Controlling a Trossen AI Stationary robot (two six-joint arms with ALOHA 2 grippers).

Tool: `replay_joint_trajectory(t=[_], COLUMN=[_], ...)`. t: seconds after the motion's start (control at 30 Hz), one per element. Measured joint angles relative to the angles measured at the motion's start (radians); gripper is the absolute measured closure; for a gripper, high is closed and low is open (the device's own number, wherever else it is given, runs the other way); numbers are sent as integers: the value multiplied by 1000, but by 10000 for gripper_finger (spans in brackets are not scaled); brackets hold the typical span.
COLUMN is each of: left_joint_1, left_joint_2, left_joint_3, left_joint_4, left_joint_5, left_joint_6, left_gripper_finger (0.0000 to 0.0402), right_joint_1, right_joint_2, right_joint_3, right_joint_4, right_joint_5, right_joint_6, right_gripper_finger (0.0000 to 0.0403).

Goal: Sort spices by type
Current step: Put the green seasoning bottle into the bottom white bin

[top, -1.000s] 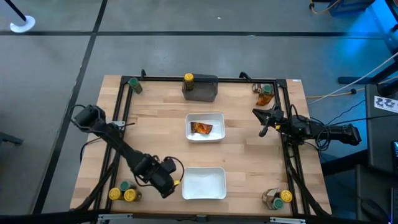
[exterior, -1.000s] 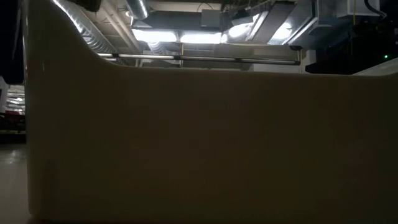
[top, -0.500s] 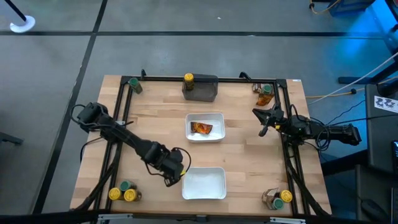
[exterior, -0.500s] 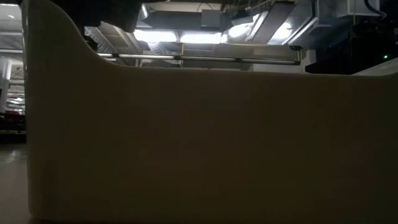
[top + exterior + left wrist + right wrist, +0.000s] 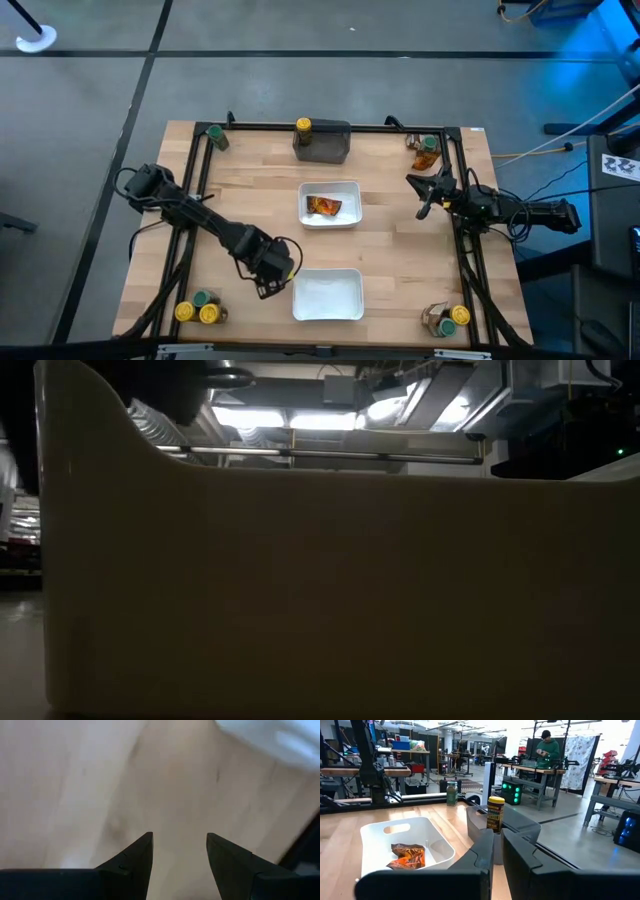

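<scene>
My left gripper [image 5: 268,285] [image 5: 180,850] is open and empty, low over bare wood just left of the near white tray [image 5: 328,312]. My right gripper [image 5: 420,196] [image 5: 498,840] is shut and empty at the right side, pointing toward the far tray [image 5: 348,187], which holds an orange-brown sachet [image 5: 323,206] [image 5: 406,857]. Two yellow-lidded jars [image 5: 196,313] and a green-lidded jar [image 5: 201,299] stand at the near left corner. A yellow-lidded jar [image 5: 303,127] [image 5: 495,813] stands on the dark grey block [image 5: 324,146].
A green-lidded jar [image 5: 214,135] stands at the far left corner. A green-lidded jar [image 5: 430,143] and a sachet [image 5: 425,158] are at the far right. A yellow-lidded jar [image 5: 459,315] is at the near right. A black frame [image 5: 200,180] rims the table. The near tray's wall [image 5: 320,590] fills the low view.
My left gripper has gone from beside the near-left jars toward the table's far edge and a little to the right, ending left of the near tray. The jars, trays and sachets have stayed where they were.
</scene>
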Motion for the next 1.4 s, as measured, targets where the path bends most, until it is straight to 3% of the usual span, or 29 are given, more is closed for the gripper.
replay_joint_trajectory(t=[0.27, 0.67, 0.8, 1.0, 1.4], left_joint_1=[-82, -156, -177, -129, 187], left_joint_2=[-5, -63, -99, -211, -446], left_joint_3=[0, 0, 0, 0, 0], left_joint_4=[-115, -145, -230, -272, -303], left_joint_5=[121, 186, 182, -77, -548], left_joint_6=[-32, -200, -262, -282, -250], left_gripper_finger=[233, 233, 233, 233, 233], right_joint_1=[0, 0, 0, 0, 0], right_joint_2=[0, 0, 0, 0, 0], right_joint_3=[0, 0, 0, 0, 0], right_joint_4=[-7, -9, -8, -8, -5], right_joint_5=[0, 0, 0, -2, -2], right_joint_6=[5, 8, 13, 15, 15], right_gripper_finger=[366, 366, 365, 366, 366])
